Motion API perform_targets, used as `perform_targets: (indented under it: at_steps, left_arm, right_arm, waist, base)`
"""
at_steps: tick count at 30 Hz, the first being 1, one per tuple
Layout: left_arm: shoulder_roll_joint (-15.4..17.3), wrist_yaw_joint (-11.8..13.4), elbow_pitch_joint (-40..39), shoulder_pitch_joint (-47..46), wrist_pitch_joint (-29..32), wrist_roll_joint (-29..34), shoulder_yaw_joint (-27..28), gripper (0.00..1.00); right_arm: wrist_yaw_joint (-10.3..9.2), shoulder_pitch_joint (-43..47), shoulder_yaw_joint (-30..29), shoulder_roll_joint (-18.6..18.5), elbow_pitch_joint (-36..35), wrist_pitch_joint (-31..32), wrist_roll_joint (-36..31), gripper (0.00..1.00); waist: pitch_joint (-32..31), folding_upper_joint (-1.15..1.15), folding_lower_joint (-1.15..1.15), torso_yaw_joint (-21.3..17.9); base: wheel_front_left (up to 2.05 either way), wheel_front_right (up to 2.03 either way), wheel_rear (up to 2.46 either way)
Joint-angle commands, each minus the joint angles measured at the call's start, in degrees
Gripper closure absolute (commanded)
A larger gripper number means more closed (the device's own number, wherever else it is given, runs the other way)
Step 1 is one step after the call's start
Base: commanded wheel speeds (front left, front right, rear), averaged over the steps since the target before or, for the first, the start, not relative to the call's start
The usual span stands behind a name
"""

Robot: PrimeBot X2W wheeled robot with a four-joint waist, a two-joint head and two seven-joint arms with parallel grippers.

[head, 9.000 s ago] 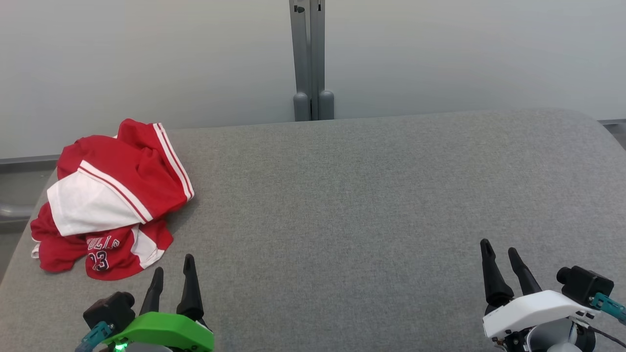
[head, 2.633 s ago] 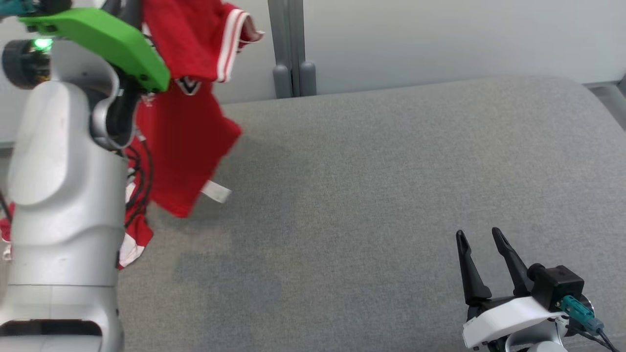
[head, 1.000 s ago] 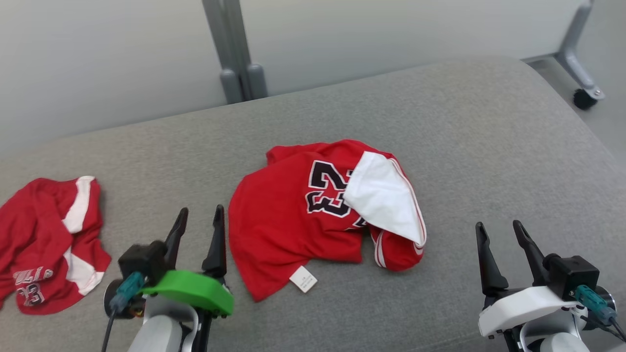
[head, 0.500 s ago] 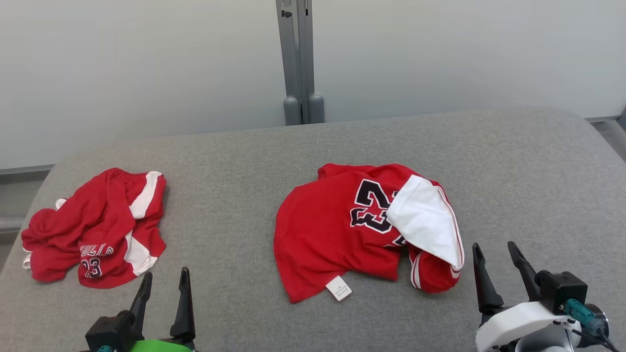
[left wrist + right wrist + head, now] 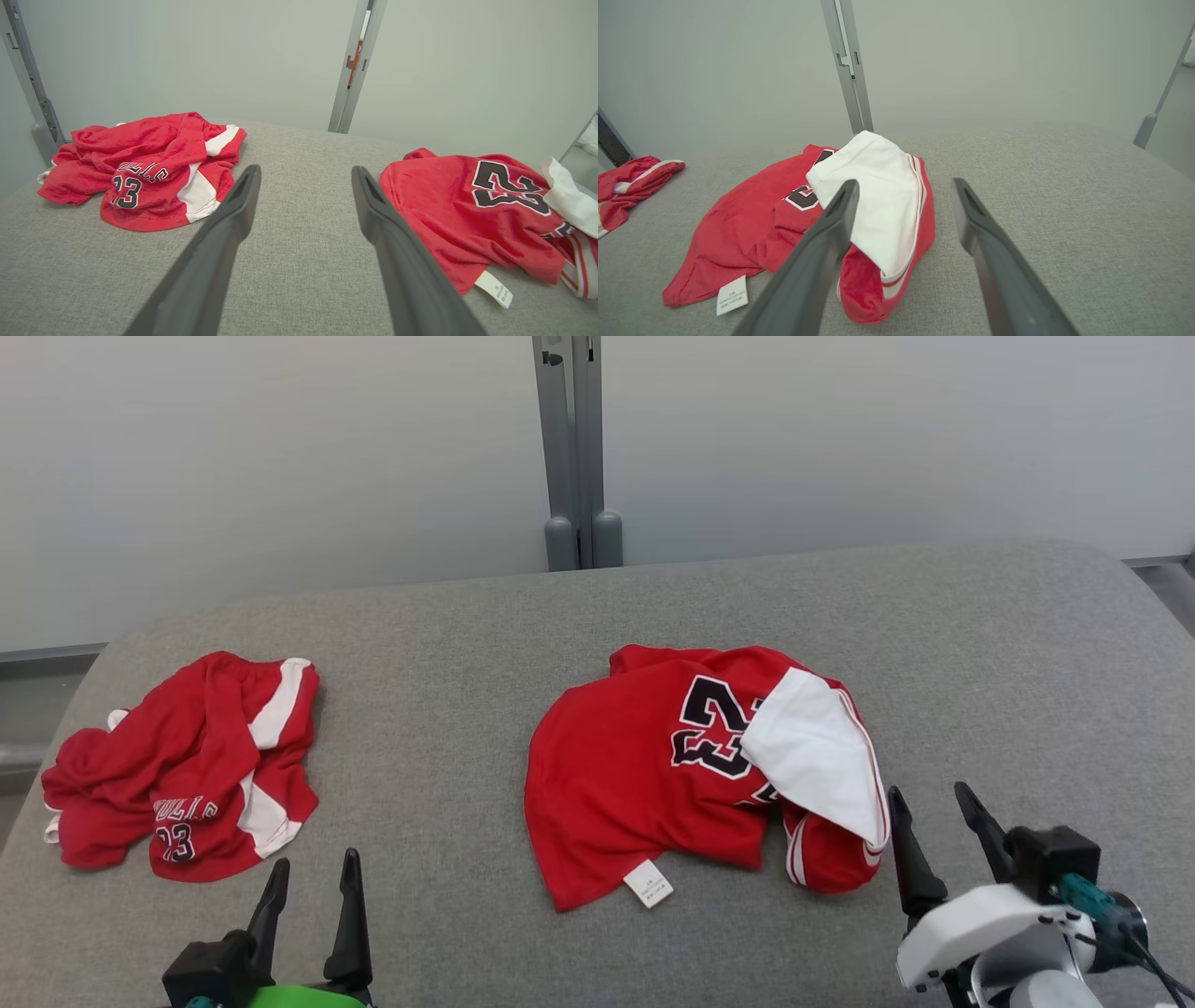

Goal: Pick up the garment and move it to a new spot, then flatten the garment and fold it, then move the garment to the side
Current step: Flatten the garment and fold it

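Left pincer point(image 5: 316, 859): fingers spread wide, nothing held, low over the grey padded surface point(image 5: 467, 644).
Right pincer point(image 5: 929, 791): fingers spread wide, empty; its left fingertip was just beside the garment's right edge.
Garment point(image 5: 635, 775): red jersey numbered 23, crumpled, ahead and left of the right pincer and well to the right of the left pincer.
Progress: relocation judged done, as the jersey lay free at mid-surface. Flattening, folding and the move aside were outstanding.
Defects: white panel point(image 5: 812, 765) flopped over the number; care label point(image 5: 648, 883) exposed at the near hem.
Surroundings: red shorts point(image 5: 187, 765) heaped ahead and left of the left pincer, well apart from the jersey; grey post point(image 5: 571, 448) beyond the far edge.
Obstructions: nothing lay between the right pincer and the jersey.
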Motion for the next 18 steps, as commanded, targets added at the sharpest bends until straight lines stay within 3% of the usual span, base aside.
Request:
perform_targets:
  at_steps: [1,5,9,18]
  left_arm:
    - [-0.1,-0.3,-0.3,-1.2,0.0,0.7,0.1,0.0]
    - [-0.1,-0.4,-0.8,-1.6,0.0,0.7,-0.2,0.0]
    - [-0.2,-0.5,-0.9,-2.4,-0.1,0.5,-0.6,0.0]
    - [-0.2,-0.5,-0.7,-4.4,-0.1,-1.1,-1.8,0.0]
  right_arm:
    - [0.02,-2.1,0.7,-0.1,0.3,2.6,-0.7,0.0]
    - [0.02,-6.8,2.9,-0.1,3.0,13.6,-3.2,0.0]
    - [0.01,-11.2,4.7,-0.6,7.1,20.5,-7.6,0.0]
    - [0.01,-16.8,7.5,-2.2,16.5,23.8,-11.1,0.0]
  waist:
    - [0.5,0.0,0.0,0.0]
    - [1.7,0.0,0.0,0.7]
    - [2.7,0.0,0.0,1.8]
    - [4.3,0.0,0.0,3.9]
  base:
    - [0.0,0.0,0.0]
    - [0.0,0.0,0.0]
    - [0.0,0.0,0.0]
    - [0.0,0.0,0.0]
